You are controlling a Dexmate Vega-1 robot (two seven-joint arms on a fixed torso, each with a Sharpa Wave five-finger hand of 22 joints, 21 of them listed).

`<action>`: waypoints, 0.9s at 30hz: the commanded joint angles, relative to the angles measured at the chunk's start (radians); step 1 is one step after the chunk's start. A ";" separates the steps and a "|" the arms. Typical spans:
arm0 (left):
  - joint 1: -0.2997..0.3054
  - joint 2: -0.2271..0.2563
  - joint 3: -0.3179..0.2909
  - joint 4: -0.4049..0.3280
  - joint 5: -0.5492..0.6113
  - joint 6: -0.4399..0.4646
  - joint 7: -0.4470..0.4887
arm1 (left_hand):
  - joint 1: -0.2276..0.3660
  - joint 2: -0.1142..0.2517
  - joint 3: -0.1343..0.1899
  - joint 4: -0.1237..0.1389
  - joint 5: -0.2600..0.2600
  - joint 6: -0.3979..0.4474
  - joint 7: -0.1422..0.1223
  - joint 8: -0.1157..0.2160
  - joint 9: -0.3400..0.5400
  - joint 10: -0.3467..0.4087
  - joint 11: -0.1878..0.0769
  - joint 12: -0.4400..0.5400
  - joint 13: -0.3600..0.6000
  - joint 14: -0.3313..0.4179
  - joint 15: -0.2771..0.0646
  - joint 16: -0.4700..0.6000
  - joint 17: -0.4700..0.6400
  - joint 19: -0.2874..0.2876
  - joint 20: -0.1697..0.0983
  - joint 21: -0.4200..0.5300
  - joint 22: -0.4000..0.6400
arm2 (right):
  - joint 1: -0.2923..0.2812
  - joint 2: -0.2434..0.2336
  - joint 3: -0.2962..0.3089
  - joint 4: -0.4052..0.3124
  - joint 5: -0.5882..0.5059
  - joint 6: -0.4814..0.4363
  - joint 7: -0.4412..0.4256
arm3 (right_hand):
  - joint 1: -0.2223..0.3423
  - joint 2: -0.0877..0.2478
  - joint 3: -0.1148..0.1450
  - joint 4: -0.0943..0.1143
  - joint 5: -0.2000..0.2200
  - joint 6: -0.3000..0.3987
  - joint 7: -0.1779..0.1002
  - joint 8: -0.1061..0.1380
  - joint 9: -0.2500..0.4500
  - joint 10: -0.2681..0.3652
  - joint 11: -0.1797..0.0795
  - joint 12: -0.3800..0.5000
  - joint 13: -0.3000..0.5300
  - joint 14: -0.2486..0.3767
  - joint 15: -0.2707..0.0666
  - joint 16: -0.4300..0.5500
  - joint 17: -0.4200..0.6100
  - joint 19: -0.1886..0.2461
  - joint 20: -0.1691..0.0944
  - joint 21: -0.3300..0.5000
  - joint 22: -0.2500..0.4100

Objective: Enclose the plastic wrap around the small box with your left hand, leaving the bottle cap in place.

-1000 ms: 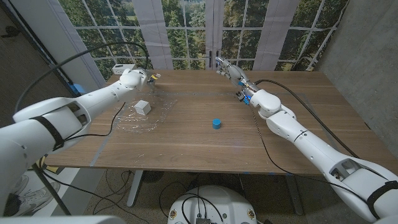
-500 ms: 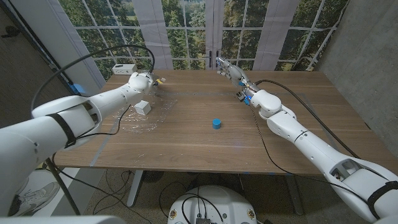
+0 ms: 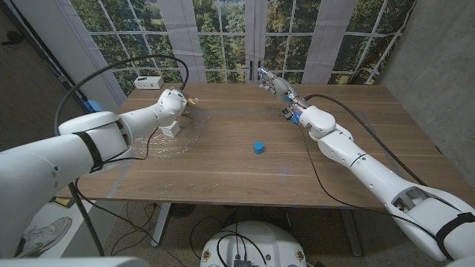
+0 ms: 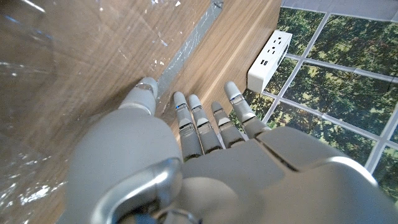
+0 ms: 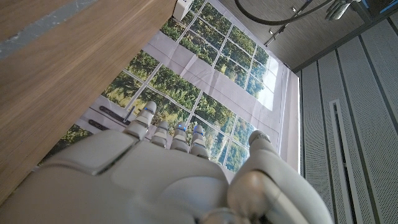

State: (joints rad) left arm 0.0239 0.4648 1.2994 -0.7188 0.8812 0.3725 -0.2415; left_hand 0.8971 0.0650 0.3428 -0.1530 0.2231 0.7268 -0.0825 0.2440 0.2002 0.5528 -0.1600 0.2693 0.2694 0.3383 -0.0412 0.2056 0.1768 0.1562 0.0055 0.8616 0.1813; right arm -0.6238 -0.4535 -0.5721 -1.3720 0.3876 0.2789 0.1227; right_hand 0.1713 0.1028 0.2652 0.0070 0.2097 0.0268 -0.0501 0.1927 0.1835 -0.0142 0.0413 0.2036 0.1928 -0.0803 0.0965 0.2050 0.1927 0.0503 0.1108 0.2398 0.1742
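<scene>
Since a second ago, the left hand has lowered near the small box, now sitting just above it in the upper left of the head view. One small box, white and roughly cubic with no clear long axis, rests on one sheet of clear plastic wrap spread on the wooden bench; no label or writing can be read on it. In the left wrist view the hand's fingers extend close together and nearly straight over bare wood beyond the wrap, holding nothing that can be seen. One blue bottle cap stands upright near the middle of the frame, well apart from box and wrap. One white power strip lies at the bench's far left corner; its sockets show in the left wrist view, no brand legible. At the upper centre right, the right hand hovers over the bench's far edge, fingers extended and a little apart, empty.
</scene>
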 commanded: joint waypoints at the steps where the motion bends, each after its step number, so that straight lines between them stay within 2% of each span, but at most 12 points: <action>1: 0.069 0.089 -0.045 -0.153 -0.068 0.003 0.112 | 0.092 0.044 0.023 -0.016 -0.032 0.185 0.005 0.065 0.019 0.096 -0.026 0.033 0.014 0.071 -0.149 0.016 0.000 0.040 -0.005 0.011 0.005 | 0.001 -0.003 -0.002 -0.009 -0.008 -0.007 -0.006 | -0.008 -0.001 0.003 0.003 -0.004 0.009 -0.002 0.002 0.003 0.006 0.002 0.001 0.004 0.004 0.001 0.000 0.003 0.008 0.002 -0.003 0.005; 2: 0.081 0.097 -0.056 -0.174 -0.067 0.022 0.130 | 0.118 0.051 0.030 -0.019 -0.038 0.254 0.034 0.103 0.035 0.114 -0.031 0.035 0.020 0.094 -0.153 0.019 0.000 0.045 -0.007 0.015 0.006 | 0.001 -0.005 -0.003 -0.013 -0.014 -0.012 -0.011 | -0.008 -0.001 0.003 0.004 -0.004 0.009 -0.002 0.002 0.003 0.007 0.002 0.001 0.004 0.004 0.000 0.000 0.003 0.008 0.001 -0.003 0.005; 5: 0.094 0.129 -0.084 -0.237 -0.083 0.020 0.113 | 0.128 0.054 0.034 -0.016 -0.042 0.277 0.043 0.122 0.047 0.135 -0.037 0.040 0.025 0.118 -0.161 0.024 0.002 0.058 -0.014 0.021 0.006 | -0.004 -0.007 -0.001 -0.018 -0.010 -0.015 -0.013 | -0.009 -0.001 0.003 0.004 -0.004 0.009 -0.002 0.001 0.003 0.006 0.002 0.001 0.004 0.004 0.001 0.000 0.003 0.008 0.002 -0.004 0.005; 10: 0.168 0.229 -0.176 -0.431 -0.123 0.041 0.126 | 0.136 0.050 0.037 -0.017 -0.045 0.288 0.044 0.135 0.057 0.149 -0.039 0.043 0.029 0.135 -0.161 0.027 0.003 0.063 -0.014 0.025 0.007 | -0.015 -0.011 0.002 -0.036 -0.011 -0.017 -0.024 | -0.009 0.000 0.004 0.003 -0.004 0.010 -0.001 0.001 0.003 0.006 0.001 0.000 0.004 0.004 0.001 0.000 0.003 0.009 0.001 -0.004 0.005; 11: 0.170 0.228 -0.181 -0.431 -0.120 0.038 0.124 | 0.138 0.048 0.037 -0.018 -0.045 0.291 0.046 0.138 0.058 0.150 -0.039 0.043 0.030 0.138 -0.162 0.027 0.002 0.064 -0.013 0.025 0.007 | -0.015 -0.011 0.002 -0.036 -0.011 -0.017 -0.024 | -0.009 0.000 0.004 0.003 -0.004 0.010 -0.001 0.001 0.003 0.006 0.001 0.000 0.004 0.005 0.001 0.000 0.003 0.009 0.001 -0.005 0.005; 13: 0.179 0.249 -0.223 -0.468 -0.185 -0.010 0.060 | 0.141 0.047 0.037 -0.019 -0.046 0.295 0.046 0.142 0.060 0.154 -0.038 0.044 0.031 0.142 -0.162 0.028 0.003 0.064 -0.012 0.026 0.007 | -0.008 -0.008 -0.003 -0.035 -0.001 -0.030 -0.009 | -0.009 0.000 0.005 0.003 -0.004 0.010 -0.001 0.001 0.003 0.006 0.002 0.000 0.004 0.004 0.000 -0.001 0.003 0.009 0.002 -0.005 0.005; 17: 0.235 0.321 -0.263 -0.613 -0.175 -0.013 0.031 | 0.154 0.041 0.036 -0.023 -0.046 0.300 0.055 0.151 0.067 0.160 -0.036 0.045 0.034 0.149 -0.156 0.031 0.005 0.063 -0.006 0.027 0.007 | -0.009 -0.008 -0.005 -0.043 -0.010 -0.024 -0.015 | -0.009 0.001 0.005 0.004 -0.004 0.010 -0.001 0.001 0.003 0.006 0.001 0.000 0.004 0.004 0.000 -0.001 0.003 0.010 0.001 -0.005 0.006; 18: 0.237 0.345 -0.260 -0.664 -0.147 0.002 -0.019 | 0.156 0.042 0.035 -0.023 -0.045 0.302 0.058 0.153 0.069 0.161 -0.035 0.045 0.035 0.148 -0.156 0.031 0.006 0.061 -0.002 0.026 0.007 | -0.011 -0.007 -0.005 -0.045 -0.011 -0.022 -0.017 | -0.009 0.001 0.005 0.004 -0.004 0.010 -0.001 0.001 0.003 0.005 0.000 -0.001 0.004 0.004 0.001 -0.001 0.003 0.010 0.001 -0.006 0.006; 21: 0.278 0.378 -0.301 -0.750 -0.132 0.041 -0.053 | 0.159 0.041 0.032 -0.020 -0.045 0.302 0.056 0.158 0.074 0.158 -0.031 0.043 0.038 0.146 -0.152 0.032 0.009 0.054 0.001 0.025 0.007 | -0.018 -0.013 -0.005 -0.060 -0.012 -0.029 -0.019 | -0.009 0.002 0.005 0.004 -0.004 0.010 -0.001 0.001 0.003 0.004 0.000 -0.001 0.004 0.004 0.000 -0.001 0.003 0.010 0.001 -0.006 0.006; 22: 0.306 0.389 -0.327 -0.773 -0.142 0.045 -0.022 | 0.160 0.041 0.032 -0.020 -0.045 0.302 0.055 0.159 0.075 0.158 -0.031 0.043 0.038 0.146 -0.152 0.032 0.009 0.053 0.001 0.025 0.007 | -0.017 -0.015 -0.007 -0.063 -0.015 -0.030 -0.017 | -0.009 0.002 0.005 0.004 -0.004 0.011 -0.002 0.001 0.003 0.004 0.000 -0.001 0.004 0.004 0.000 -0.001 0.003 0.010 0.001 -0.006 0.006; 27: 0.393 0.425 -0.378 -0.854 -0.085 0.105 0.024 | 0.161 0.041 0.029 -0.017 -0.044 0.296 0.054 0.162 0.080 0.156 -0.030 0.041 0.041 0.144 -0.150 0.033 0.012 0.047 0.005 0.024 0.007 | -0.030 -0.021 -0.006 -0.092 -0.011 -0.041 -0.022 | -0.009 0.002 0.006 0.004 -0.004 0.010 -0.002 0.001 0.003 0.004 -0.001 -0.001 0.004 0.004 -0.001 -0.001 0.003 0.010 0.001 -0.007 0.006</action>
State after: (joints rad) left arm 0.2225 0.7371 1.0884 -1.2349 0.7499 0.3974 -0.2265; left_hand 1.0485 0.1055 0.3742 -0.1727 0.1797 1.0213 -0.0337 0.3998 0.2604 0.7025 -0.1946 0.3070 0.3058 0.4745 -0.0483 0.2334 0.1842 0.2049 0.0062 0.8856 0.1840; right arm -0.6372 -0.4639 -0.5760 -1.4209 0.3782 0.2580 0.1071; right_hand 0.1714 0.1028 0.2652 0.0070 0.2097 0.0303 -0.0465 0.1927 0.1835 -0.0143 0.0412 0.2036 0.1928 -0.0804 0.0964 0.2050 0.1928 0.0502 0.1108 0.2341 0.1742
